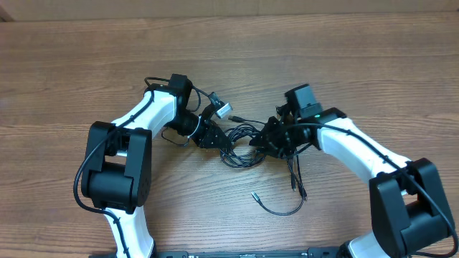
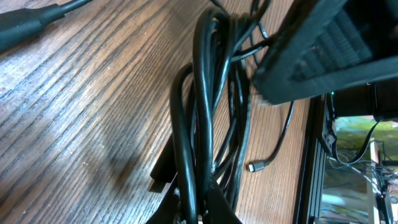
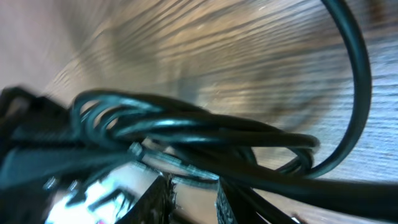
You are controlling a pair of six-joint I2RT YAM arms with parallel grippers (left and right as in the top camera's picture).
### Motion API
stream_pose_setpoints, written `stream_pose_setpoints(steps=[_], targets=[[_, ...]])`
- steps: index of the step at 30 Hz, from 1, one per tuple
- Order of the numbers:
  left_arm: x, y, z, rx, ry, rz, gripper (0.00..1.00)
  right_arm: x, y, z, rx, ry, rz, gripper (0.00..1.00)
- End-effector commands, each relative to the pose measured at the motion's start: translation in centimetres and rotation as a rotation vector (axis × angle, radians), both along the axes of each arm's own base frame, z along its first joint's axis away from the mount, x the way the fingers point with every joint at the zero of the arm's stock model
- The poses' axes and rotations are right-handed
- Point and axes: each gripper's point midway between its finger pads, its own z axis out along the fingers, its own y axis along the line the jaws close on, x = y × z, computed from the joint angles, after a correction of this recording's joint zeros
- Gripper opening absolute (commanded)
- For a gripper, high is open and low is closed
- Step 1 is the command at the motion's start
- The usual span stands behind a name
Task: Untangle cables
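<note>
thin black cables [image 1: 242, 137], glossy, tangled loops

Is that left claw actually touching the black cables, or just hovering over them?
Touching. In the left wrist view the cables run down between the fingers of the left gripper and are pinched there, with no gap showing.

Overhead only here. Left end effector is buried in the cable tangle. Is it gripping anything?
Observer: Yes. The left wrist view shows the left end effector shut on several strands of the thin black flexible cables, which rise out from between its fingers.
Operator: And the right?
Observer: The right wrist view is blurred. Cable loops lie across the fingers of the right end effector; whether it grips them cannot be told.
</note>
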Motion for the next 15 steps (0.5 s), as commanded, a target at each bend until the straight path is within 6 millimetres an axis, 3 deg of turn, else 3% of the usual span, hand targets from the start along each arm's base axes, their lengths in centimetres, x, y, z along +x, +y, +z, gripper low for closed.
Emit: stream_pose_setpoints(steps=[1, 15], targets=[[0.0, -1.0, 1.2, -0.044, 0.016, 0.007, 0.04, 2.1, -0.5, 0.2, -0.128, -0.056, -0.158, 0.24], [-1.6, -2.1, 0.8, -0.034, 0.048, -0.032, 0.04, 3.0, 1.8, 0.4, -0.14, -0.128, -0.195, 0.25]])
